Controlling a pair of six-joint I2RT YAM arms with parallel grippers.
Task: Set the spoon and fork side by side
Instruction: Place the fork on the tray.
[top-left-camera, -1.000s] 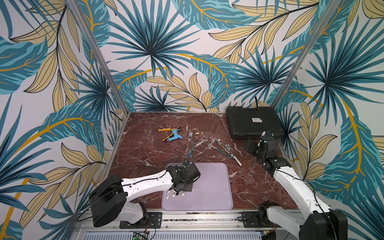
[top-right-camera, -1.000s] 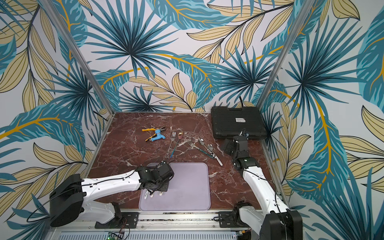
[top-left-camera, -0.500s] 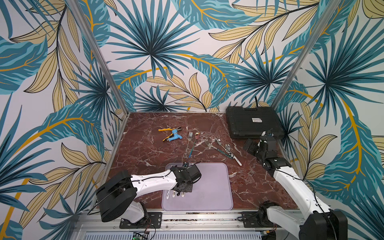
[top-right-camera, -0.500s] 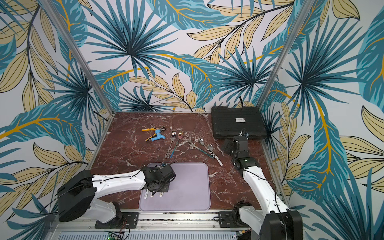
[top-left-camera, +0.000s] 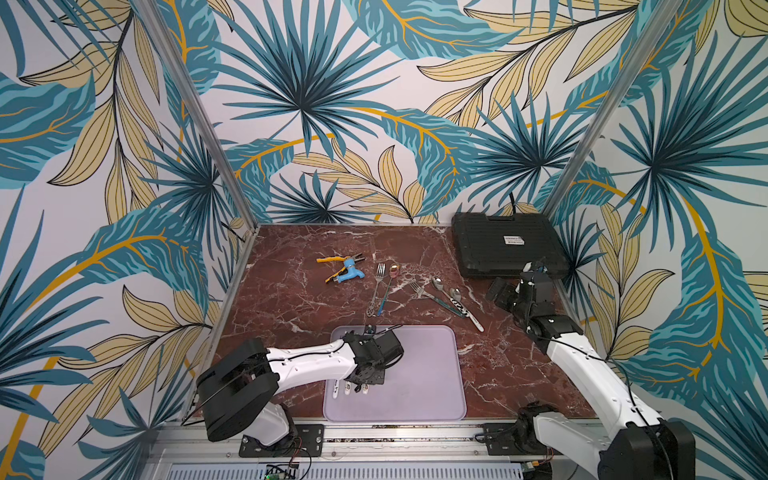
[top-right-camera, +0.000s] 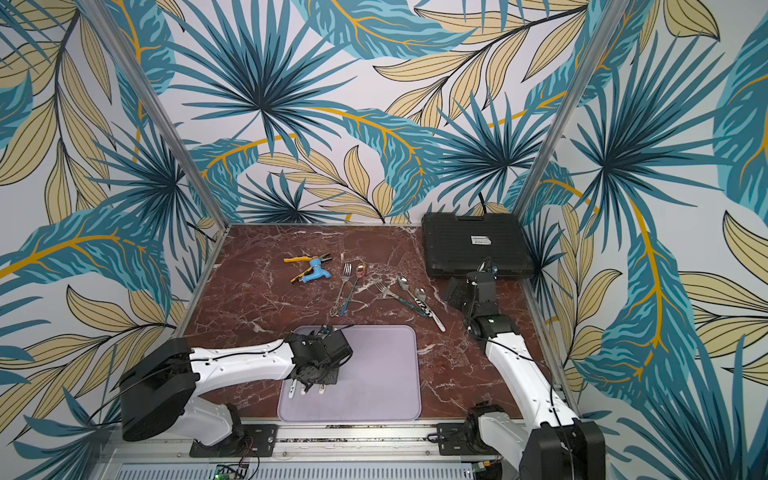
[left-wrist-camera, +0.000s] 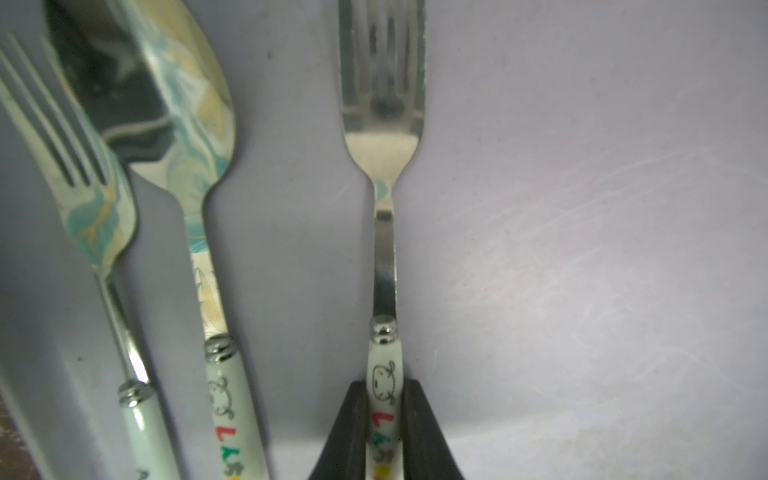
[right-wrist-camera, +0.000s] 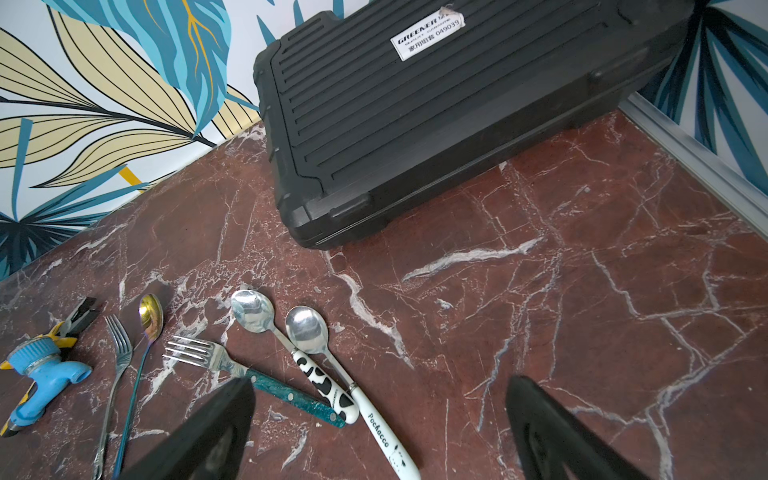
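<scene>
One fork (left-wrist-camera: 384, 257) tight in the left pincer (left-wrist-camera: 384, 386), on the mat (left-wrist-camera: 582, 249); right pincer (right-wrist-camera: 380, 382) wide.

Left wrist view cuts off the fork's (left-wrist-camera: 384, 166) handle end; in both top views the left arm (top-left-camera: 311, 365) hides its tines.

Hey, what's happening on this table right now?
The left gripper is closed on the handle of a white-handled fork, down on the purple mat beside a matching spoon and a second fork. The right gripper hovers open and empty near the black case.
</scene>
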